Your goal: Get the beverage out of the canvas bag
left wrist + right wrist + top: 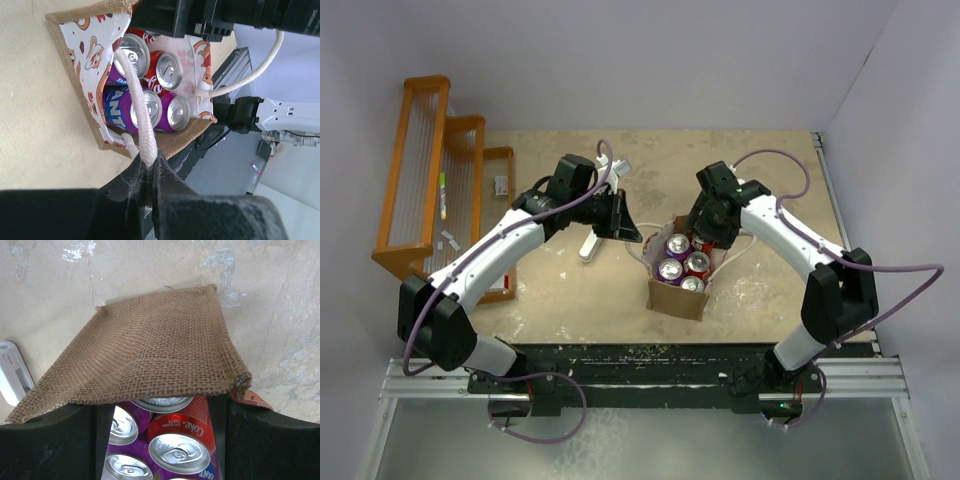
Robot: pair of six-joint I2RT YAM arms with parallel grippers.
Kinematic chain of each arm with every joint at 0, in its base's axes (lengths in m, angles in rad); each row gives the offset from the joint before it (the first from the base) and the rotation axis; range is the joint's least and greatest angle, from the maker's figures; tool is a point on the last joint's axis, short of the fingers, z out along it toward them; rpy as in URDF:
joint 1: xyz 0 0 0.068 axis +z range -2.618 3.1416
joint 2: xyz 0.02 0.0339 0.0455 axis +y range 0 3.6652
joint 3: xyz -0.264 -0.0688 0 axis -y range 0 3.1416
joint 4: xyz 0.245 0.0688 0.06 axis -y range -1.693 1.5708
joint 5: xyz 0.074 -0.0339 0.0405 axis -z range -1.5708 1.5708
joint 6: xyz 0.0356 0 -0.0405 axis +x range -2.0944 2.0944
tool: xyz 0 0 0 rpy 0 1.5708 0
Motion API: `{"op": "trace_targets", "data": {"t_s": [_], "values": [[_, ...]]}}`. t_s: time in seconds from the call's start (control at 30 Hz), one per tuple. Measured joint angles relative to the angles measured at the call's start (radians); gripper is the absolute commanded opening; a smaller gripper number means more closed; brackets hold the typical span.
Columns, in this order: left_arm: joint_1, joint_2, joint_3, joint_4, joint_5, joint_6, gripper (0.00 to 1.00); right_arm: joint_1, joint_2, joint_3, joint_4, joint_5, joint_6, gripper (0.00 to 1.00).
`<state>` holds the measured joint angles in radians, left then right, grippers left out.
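Observation:
The canvas bag (677,298) stands open mid-table, with brown burlap walls and a white printed lining (80,40). Several cans stand upright in it: purple Fanta cans (145,107) and red Coke cans (169,70). My left gripper (148,162) is shut on one white cord handle (135,85) just left of the bag (632,232). My right gripper (708,240) hangs over the bag's far side, open; its fingers (270,440) straddle a red Coke can (182,450) and a purple one (122,425). The burlap wall (150,355) covers the can tops behind.
An orange wooden rack (440,190) stands at the far left. A white flat object (590,245) lies on the table left of the bag, also in the right wrist view (12,372). The second cord handle (255,75) loops out on the bag's right.

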<state>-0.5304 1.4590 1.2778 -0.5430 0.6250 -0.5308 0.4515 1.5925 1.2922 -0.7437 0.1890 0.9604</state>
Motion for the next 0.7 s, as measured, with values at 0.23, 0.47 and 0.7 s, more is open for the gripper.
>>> {"op": "trace_targets", "data": {"t_s": [0.23,0.47,0.7], "values": [[0.0,-0.041,-0.057,0.002,0.0,-0.008,0.0,0.001,0.055,0.043,0.009,-0.026,-0.014,0.76],[0.0,-0.047,-0.063,0.012,-0.003,-0.023,0.0,0.002,0.081,0.049,0.018,-0.027,-0.035,0.79],[0.0,-0.047,-0.065,0.018,-0.004,-0.035,0.0,0.013,0.124,0.051,0.041,-0.023,-0.063,0.82]]}}
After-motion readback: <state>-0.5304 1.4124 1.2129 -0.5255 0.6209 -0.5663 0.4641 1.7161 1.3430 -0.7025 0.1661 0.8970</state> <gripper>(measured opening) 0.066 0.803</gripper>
